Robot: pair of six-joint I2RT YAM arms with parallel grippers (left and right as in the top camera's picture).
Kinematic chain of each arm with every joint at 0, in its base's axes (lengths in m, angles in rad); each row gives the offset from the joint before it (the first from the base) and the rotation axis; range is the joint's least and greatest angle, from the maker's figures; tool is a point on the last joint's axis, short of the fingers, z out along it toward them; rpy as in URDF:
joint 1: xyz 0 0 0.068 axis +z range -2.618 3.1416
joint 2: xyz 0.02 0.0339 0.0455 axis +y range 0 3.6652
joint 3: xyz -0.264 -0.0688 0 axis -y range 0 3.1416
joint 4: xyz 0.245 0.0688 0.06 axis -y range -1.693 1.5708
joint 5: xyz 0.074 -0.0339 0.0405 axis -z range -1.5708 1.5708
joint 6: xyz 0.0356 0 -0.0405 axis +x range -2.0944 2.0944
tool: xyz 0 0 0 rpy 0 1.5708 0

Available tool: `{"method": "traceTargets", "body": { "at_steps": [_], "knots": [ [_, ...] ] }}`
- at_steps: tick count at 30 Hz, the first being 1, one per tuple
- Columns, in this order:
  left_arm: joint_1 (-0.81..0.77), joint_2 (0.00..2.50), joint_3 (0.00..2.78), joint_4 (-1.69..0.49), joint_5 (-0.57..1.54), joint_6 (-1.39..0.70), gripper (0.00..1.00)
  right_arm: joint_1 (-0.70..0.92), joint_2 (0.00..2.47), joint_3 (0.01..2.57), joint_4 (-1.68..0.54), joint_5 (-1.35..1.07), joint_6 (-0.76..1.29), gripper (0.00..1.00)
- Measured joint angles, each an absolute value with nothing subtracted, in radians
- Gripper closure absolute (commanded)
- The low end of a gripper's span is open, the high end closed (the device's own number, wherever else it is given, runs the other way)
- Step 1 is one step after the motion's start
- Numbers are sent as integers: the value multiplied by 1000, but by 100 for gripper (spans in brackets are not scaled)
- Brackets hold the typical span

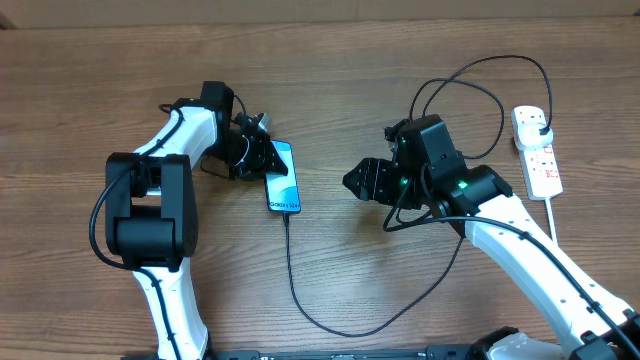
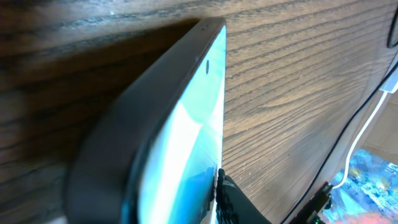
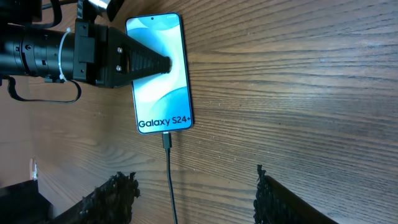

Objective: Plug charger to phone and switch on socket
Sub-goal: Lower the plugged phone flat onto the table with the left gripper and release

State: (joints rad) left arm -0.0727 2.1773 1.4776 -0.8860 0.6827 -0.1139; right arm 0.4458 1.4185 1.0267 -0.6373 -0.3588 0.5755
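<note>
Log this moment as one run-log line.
left gripper: holding phone | charger: plugged into phone | right gripper: open, empty | socket: untouched

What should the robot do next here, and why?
Probably swing the right gripper, open and empty, over to the socket to press its switch: the charger already looks seated in the phone, and its plug sits in the socket.
</note>
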Motion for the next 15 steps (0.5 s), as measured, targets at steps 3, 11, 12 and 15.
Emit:
{"method": "traceTargets", "body": {
  "at_steps": [3, 11, 12, 15],
  "knots": [
    [-73, 2177, 1478, -886, 667, -114, 70, 446, 1419, 1026, -638, -355, 576, 35],
    [-76, 2164, 1478, -887, 609, -121, 54, 445, 1419, 1027, -644, -336, 575, 34],
    [-78, 2161, 1479, -887, 599, -122, 53, 445, 1419, 1026, -644, -336, 575, 34],
    [-81, 2153, 1481, -889, 562, -121, 50, 446, 1419, 1026, -645, -329, 575, 32]
  ]
}}
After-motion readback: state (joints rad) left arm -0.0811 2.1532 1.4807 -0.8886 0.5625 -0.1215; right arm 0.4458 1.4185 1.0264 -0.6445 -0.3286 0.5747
